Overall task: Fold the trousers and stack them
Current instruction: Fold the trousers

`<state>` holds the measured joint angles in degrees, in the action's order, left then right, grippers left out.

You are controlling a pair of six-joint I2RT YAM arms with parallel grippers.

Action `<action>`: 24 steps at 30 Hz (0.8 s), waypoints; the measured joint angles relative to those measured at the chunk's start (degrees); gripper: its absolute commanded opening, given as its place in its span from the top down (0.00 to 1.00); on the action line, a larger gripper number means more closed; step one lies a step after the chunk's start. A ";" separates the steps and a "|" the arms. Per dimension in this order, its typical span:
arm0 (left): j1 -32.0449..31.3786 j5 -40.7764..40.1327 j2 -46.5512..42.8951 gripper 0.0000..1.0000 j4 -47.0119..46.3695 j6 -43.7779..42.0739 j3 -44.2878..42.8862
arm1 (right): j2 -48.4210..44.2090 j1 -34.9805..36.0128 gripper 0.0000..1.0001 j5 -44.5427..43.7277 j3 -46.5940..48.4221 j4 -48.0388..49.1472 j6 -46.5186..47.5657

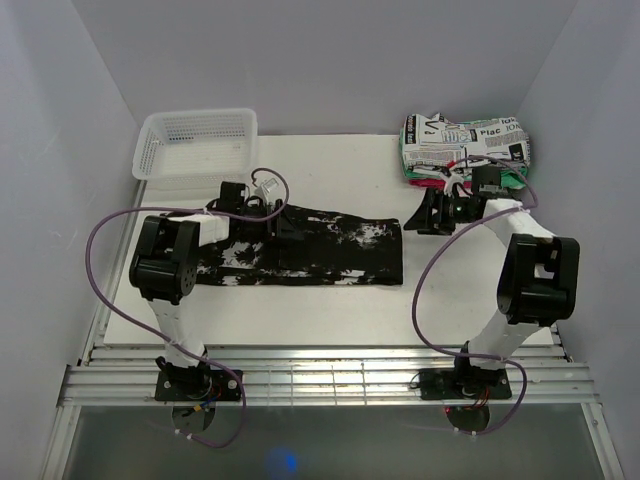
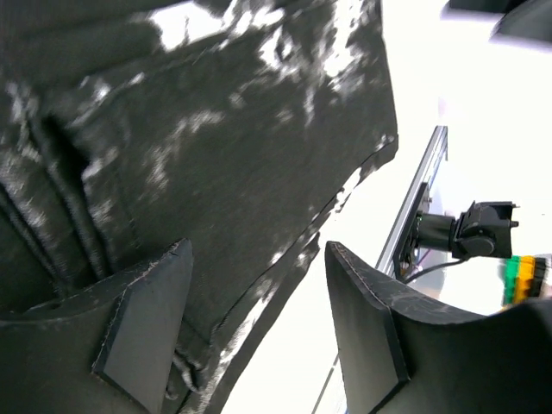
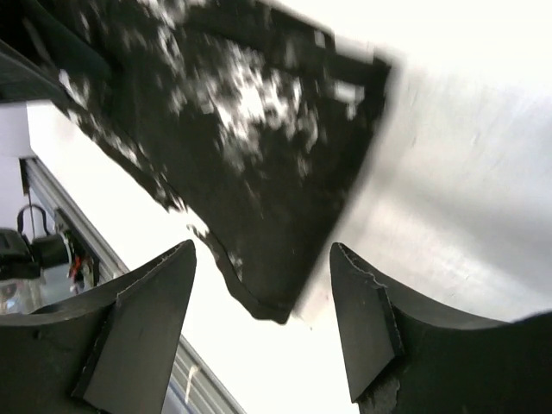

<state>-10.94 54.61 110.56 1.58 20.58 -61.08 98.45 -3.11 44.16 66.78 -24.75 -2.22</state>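
Overhead, the left arm (image 1: pixel 168 258) hides the trousers (image 1: pixel 345 250) at their left end.

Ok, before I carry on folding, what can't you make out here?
Top view: the left arm covers the left end of the trousers, so how it lies is hidden.
Top view: the cloths under the newspaper-print garment show only as slivers.
Right wrist view: blur smears the trousers' corner, so layers cannot be counted.
Left wrist view: frame edges cut off the trousers. Whether the left gripper touches fabric is unclear.
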 measured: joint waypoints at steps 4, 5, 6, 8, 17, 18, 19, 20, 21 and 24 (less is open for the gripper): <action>0.00 -0.72 -2.95 0.25 0.31 -0.74 -0.15 | 1.36 0.17 0.32 0.44 -7.63 1.99 0.74; 0.02 -1.20 -4.02 0.24 1.01 -1.44 -0.31 | 2.91 0.26 0.32 0.31 -9.46 2.78 0.87; 0.15 -1.57 -4.98 0.23 1.53 -1.99 -0.50 | 4.48 0.50 0.32 0.17 -11.13 3.48 0.81; 0.59 -2.34 -8.07 0.22 2.69 -3.37 -0.81 | 5.79 0.52 0.32 4.59 -12.66 4.37 -0.74; 9.09 -2.69 -17.51 0.21 6.21 -6.19 -1.36 | 10.45 0.50 0.72 11.78 -15.21 15.41 -4.11; 10.62 -2.62 -17.70 0.21 6.71 -6.21 -1.36 | 11.08 0.46 0.78 12.11 -15.30 15.87 -4.37; 12.02 -2.58 -17.79 0.21 7.21 -6.27 -1.36 | 11.45 0.42 0.92 12.31 -15.32 16.26 -4.39; 13.75 -2.49 -17.81 0.21 7.93 -6.40 -1.36 | 11.54 0.13 0.92 12.07 -15.56 16.70 -4.15; 15.47 -2.49 -17.84 0.21 8.72 -6.62 -1.36 | 11.50 -0.15 0.92 12.02 -15.78 16.87 -4.20; 20.52 -2.80 -18.23 0.21 11.93 -7.56 -1.49 | 11.15 -1.49 0.92 12.15 -15.91 16.20 -3.45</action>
<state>9.58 51.81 92.33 13.52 13.02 -62.57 109.60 -4.60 56.31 50.87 -8.56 -5.67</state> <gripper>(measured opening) 0.786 0.102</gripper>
